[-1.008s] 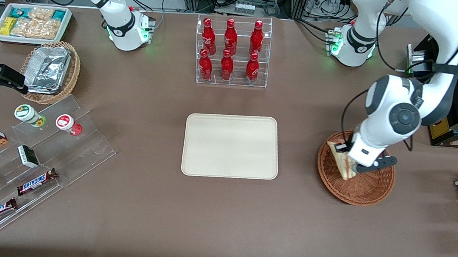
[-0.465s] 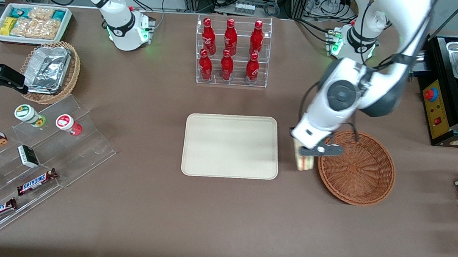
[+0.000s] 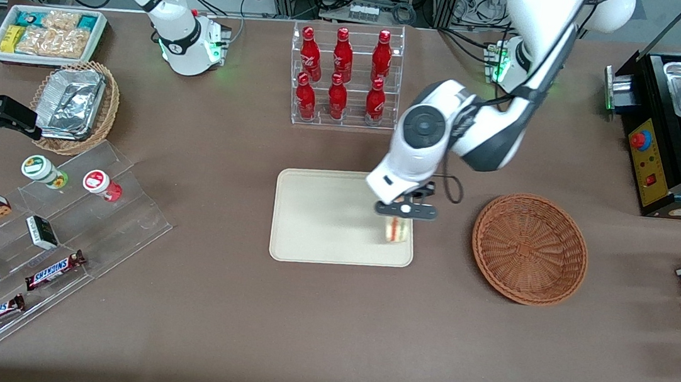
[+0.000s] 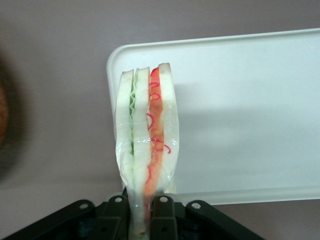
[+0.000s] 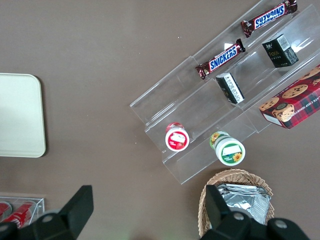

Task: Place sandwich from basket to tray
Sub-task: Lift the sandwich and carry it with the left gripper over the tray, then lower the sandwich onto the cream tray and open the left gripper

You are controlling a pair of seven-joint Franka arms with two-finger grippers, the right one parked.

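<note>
Carry step: the gripper [image 3: 399,217], fingers clamped on the sandwich [image 3: 397,229], hangs over the tray [image 3: 319,214] at its right edge, basket [image 3: 529,249] empty. Next, I judge: lower, release.

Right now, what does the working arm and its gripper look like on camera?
The left arm has glossy white shells with dark grey joint sections and a round grey cap at the joint. A thin black cable loops beside its wrist. Its base glows green. The gripper is black, with a flat black crossbar and slim black fingers fixed by small silver screws.
</note>
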